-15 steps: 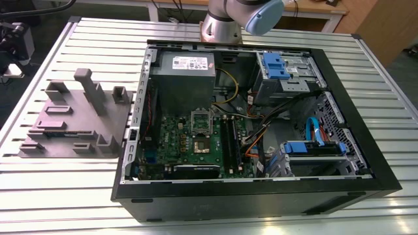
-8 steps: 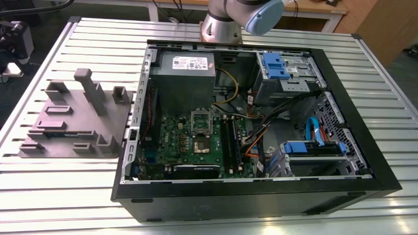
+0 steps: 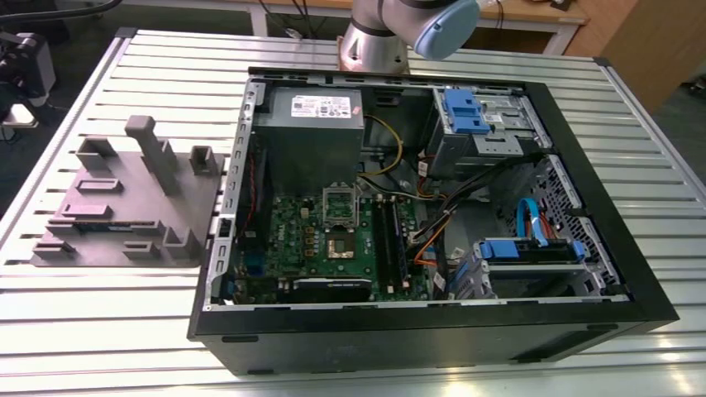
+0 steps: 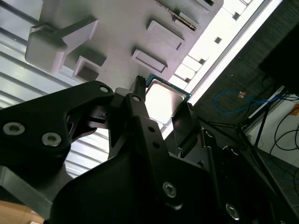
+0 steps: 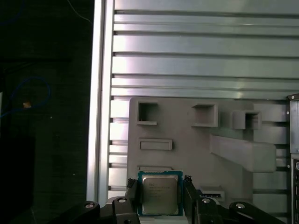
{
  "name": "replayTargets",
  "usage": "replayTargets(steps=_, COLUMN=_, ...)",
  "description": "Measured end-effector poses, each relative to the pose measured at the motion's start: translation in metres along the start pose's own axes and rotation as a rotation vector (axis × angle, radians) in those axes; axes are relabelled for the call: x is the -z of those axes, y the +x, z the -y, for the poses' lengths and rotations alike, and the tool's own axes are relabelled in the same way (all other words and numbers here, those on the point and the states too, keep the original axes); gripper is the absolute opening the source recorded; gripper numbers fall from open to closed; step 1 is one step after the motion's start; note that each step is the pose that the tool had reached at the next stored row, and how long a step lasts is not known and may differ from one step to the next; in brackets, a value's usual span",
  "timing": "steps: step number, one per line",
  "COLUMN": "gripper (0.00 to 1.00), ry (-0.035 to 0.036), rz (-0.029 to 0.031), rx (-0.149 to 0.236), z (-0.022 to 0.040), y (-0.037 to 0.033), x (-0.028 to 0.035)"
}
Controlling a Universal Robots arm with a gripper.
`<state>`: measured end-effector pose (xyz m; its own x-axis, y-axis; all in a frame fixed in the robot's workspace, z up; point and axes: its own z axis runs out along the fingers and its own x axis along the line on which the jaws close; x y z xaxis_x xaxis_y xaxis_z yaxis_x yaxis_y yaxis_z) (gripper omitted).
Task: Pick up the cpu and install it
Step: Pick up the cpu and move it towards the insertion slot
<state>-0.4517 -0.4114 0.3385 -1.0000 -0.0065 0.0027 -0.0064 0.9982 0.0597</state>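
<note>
In the exterior view, the open black metal computer case (image 3: 441,331) holds a green motherboard (image 3: 298,240), its square socket (image 3: 339,245) apparently bare. The grey plastic fixture block (image 3: 121,207) lies at the exterior view's left. In the first wrist view, the black two-fingered gripper (image 5: 160,186) is clamped on the small square silver-topped cpu (image 5: 160,196), well above the block's empty pockets (image 5: 147,113). The second wrist view shows fingers (image 4: 140,112) on opposite edges (a thin hold). I judge a slip or tilt could bend socket contacts.
</note>
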Motion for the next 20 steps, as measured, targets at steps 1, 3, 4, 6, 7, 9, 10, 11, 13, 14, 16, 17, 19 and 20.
replayTargets(steps=1, gripper=0.47, ry=0.0000, rz=0.0000, rx=0.000, z=0.0000, y=0.0000, x=0.0004)
replayTargets(steps=3, gripper=0.47, ry=0.0000, rz=0.0002, rx=0.000, z=-0.0001, y=0.0000, x=0.0011)
replayTargets(steps=4, gripper=0.47, ry=0.0000, rz=0.0002, rx=0.000, z=-0.0001, y=0.0000, x=0.0015)
replayTargets(steps=6, gripper=0.47, ry=0.0000, rz=0.0001, rx=0.000, z=-0.0001, y=0.0000, x=0.0022)
replayTargets(steps=7, gripper=0.47, ry=0.0000, rz=0.0001, rx=0.000, z=-0.0001, y=0.0000, x=0.0025)
replayTargets(steps=9, gripper=0.47, ry=0.0000, rz=0.0001, rx=0.000, z=-0.0002, y=0.0000, x=0.0032)
replayTargets(steps=10, gripper=0.47, ry=0.0000, rz=0.0001, rx=0.000, z=-0.0002, y=0.0000, x=0.0035)
replayTargets(steps=11, gripper=0.47, ry=0.0000, rz=0.0001, rx=0.000, z=-0.0002, y=0.0000, x=0.0039)
replayTargets(steps=13, gripper=0.47, ry=0.0001, rz=0.0000, rx=0.000, z=-0.0003, y=0.0000, x=0.0050)
replayTargets(steps=14, gripper=0.47, ry=0.0001, rz=0.0000, rx=0.000, z=-0.0004, y=0.0000, x=0.0058)
replayTargets(steps=16, gripper=0.47, ry=0.0000, rz=0.0000, rx=0.000, z=-0.0004, y=0.0000, x=0.0073)
replayTargets(steps=17, gripper=0.47, ry=0.0000, rz=0.0000, rx=0.000, z=-0.0005, y=0.0000, x=0.0082)
replayTargets(steps=19, gripper=0.47, ry=0.0000, rz=0.0001, rx=0.000, z=-0.0006, y=0.0000, x=0.0104)
replayTargets(steps=20, gripper=0.47, ry=0.0000, rz=0.0001, rx=0.000, z=-0.0007, y=0.0000, x=0.0117)
